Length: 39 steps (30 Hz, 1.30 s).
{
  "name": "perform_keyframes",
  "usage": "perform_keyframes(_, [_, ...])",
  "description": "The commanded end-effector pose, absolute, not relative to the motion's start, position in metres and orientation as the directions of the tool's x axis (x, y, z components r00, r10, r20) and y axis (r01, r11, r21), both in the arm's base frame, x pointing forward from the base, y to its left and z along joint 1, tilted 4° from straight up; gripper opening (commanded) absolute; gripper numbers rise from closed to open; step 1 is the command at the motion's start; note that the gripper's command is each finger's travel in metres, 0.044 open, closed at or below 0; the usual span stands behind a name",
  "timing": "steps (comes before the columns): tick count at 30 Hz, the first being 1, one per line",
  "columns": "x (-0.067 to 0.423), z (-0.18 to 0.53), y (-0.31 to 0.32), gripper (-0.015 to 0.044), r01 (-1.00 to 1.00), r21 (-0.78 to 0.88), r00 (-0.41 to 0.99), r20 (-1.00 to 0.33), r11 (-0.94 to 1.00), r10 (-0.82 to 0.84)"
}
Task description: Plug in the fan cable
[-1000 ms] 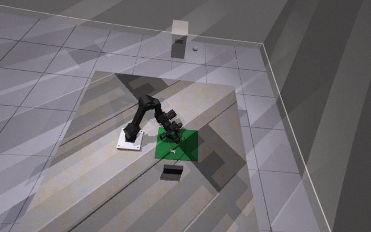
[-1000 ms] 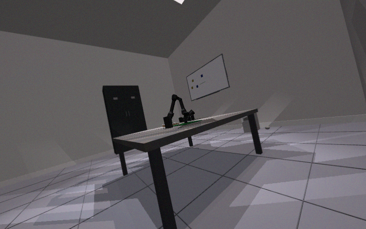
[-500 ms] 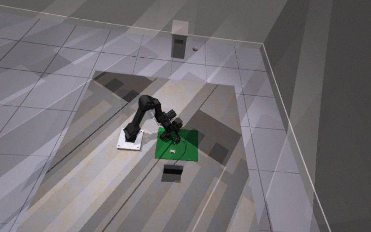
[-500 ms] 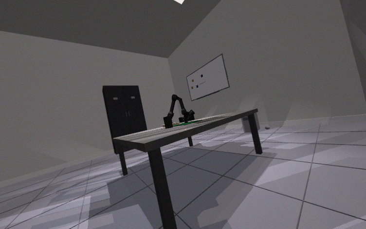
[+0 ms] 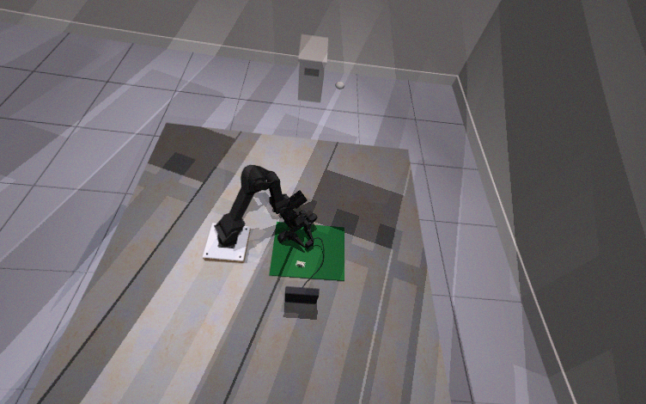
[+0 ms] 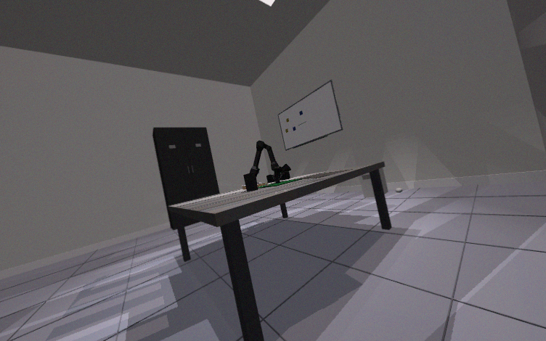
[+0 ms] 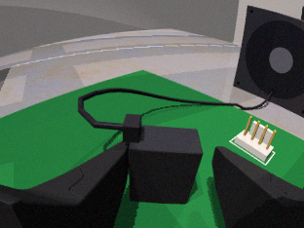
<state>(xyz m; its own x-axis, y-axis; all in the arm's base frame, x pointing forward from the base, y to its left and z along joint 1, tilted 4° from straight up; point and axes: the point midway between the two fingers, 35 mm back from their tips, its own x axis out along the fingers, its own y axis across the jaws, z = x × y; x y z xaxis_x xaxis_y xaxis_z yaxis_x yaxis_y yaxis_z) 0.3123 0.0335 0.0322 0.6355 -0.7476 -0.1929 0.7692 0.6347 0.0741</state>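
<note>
The green board lies flat on the table. The white four-pin fan header stands on it with its gold pins bare. The black fan stands upright just off the board's edge. Its black cable loops across the board to the black plug. The plug rests on the board left of the header and apart from it. My gripper is low over the board with its fingers on either side of the plug. It is open, with a gap showing at the right finger.
The arm's white base plate sits left of the board. A dark cabinet stands behind the table and a whiteboard hangs on the wall. A grey box and a small ball are on the floor.
</note>
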Motion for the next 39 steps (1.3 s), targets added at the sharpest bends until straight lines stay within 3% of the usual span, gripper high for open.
perform_keyframes(1, [0.312, 0.03, 0.041, 0.0205, 0.764, 0.084, 0.642, -0.206, 0.64, -0.738])
perform_keyframes(39, [0.27, 0.055, 0.084, 0.0205, 0.768, 0.079, 0.633, -0.245, 0.636, -0.734])
